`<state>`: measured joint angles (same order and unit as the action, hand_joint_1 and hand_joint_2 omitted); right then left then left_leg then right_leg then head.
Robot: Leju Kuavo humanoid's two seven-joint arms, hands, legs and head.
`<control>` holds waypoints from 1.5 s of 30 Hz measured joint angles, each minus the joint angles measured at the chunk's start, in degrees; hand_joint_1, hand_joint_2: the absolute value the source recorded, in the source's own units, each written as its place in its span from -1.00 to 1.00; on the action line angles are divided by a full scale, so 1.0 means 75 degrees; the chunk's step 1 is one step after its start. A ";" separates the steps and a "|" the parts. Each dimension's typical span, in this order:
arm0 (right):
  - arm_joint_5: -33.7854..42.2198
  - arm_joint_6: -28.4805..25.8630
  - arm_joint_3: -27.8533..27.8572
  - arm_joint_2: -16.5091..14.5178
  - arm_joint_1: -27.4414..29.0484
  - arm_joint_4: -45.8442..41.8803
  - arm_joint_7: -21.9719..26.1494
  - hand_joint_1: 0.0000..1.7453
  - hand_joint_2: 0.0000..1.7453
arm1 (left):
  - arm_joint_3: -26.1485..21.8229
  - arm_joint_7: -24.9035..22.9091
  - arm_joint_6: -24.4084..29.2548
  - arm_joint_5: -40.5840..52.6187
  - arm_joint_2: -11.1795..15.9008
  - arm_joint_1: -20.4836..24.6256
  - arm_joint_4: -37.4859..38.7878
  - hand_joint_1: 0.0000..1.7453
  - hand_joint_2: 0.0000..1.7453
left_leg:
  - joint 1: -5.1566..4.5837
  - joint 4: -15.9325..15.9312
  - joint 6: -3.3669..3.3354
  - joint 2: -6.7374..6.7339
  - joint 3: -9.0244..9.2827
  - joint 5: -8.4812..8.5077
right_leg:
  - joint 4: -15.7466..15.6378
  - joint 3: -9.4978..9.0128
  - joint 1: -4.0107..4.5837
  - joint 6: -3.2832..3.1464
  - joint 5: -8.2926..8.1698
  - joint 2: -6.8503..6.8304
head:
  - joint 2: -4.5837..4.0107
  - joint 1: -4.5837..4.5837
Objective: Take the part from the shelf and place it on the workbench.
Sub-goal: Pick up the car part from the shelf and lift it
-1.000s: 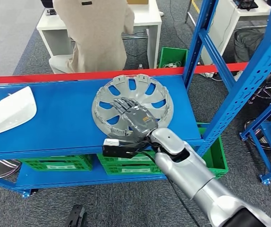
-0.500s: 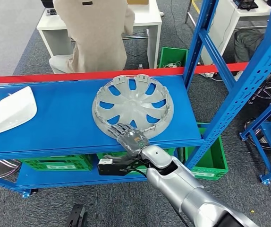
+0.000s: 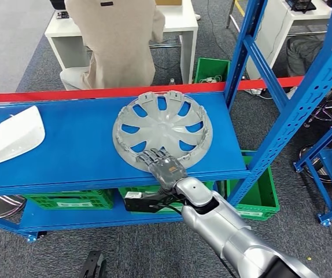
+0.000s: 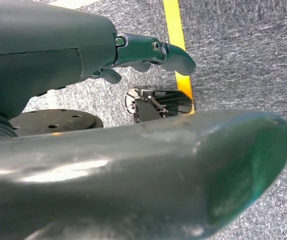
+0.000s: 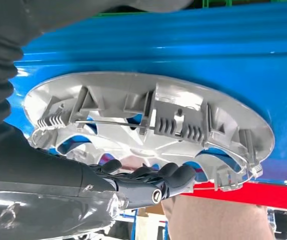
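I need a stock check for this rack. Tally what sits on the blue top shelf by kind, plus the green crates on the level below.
Silver wheel cover: 1, with the right hand at its near rim
White panel part: 1, at the shelf's left end
Green crates: 3 at least partly visible below
Total: 5

At the left edge of my head view a white curved panel lies on the blue deck. Green crates sit on the lower level beneath it, another green crate at lower right. At top centre a person in beige sits by a white table. A red bar crosses the frame. My left wrist view shows grey carpet with a yellow line.
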<state>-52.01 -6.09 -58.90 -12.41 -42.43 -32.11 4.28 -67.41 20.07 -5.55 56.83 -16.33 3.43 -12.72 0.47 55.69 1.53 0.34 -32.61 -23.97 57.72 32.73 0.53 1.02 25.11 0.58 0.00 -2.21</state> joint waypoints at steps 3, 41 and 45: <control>-0.0061 -0.0031 -0.0001 0.0000 -0.0033 0.0001 -0.0034 -1.00 1.00 | 0.0000 0.0018 0.0000 -0.0001 0.0000 0.0001 0.0000 -1.00 -1.00 | 0.0000 0.0000 0.0000 0.0000 0.0000 0.0000 | 0.0000 0.0000 0.0000 0.0000 0.0000 0.0000 | 0.0000 -0.0001; 0.0090 0.1023 0.0590 0.0023 -0.0452 0.0764 -0.1221 -1.00 1.00 | -0.0002 0.0012 0.0070 -0.0041 0.0012 -0.0018 0.0000 -1.00 -1.00 | -0.0001 0.0001 -0.0001 0.0000 0.0000 0.0001 | 0.0000 0.0002 -0.0001 -0.0001 -0.0002 0.0000 | 0.0000 -0.0001; 0.0121 0.1256 0.0791 0.0063 -0.0710 0.0990 -0.1497 -0.03 1.00 | -0.0003 0.0011 0.0070 -0.0050 0.0028 -0.0019 0.0000 -1.00 -1.00 | -0.0001 0.0002 -0.0003 -0.0001 0.0000 0.0003 | 0.0000 0.0002 -0.0001 -0.0003 -0.0004 0.0000 | 0.0000 -0.0001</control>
<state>-51.11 3.33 -52.97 -11.94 -47.75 -24.68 -6.94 -67.43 20.15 -5.03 56.46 -16.12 3.29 -12.72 0.46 55.70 1.51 0.34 -32.61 -23.95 57.72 32.75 0.53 0.99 25.09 0.58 0.00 -2.22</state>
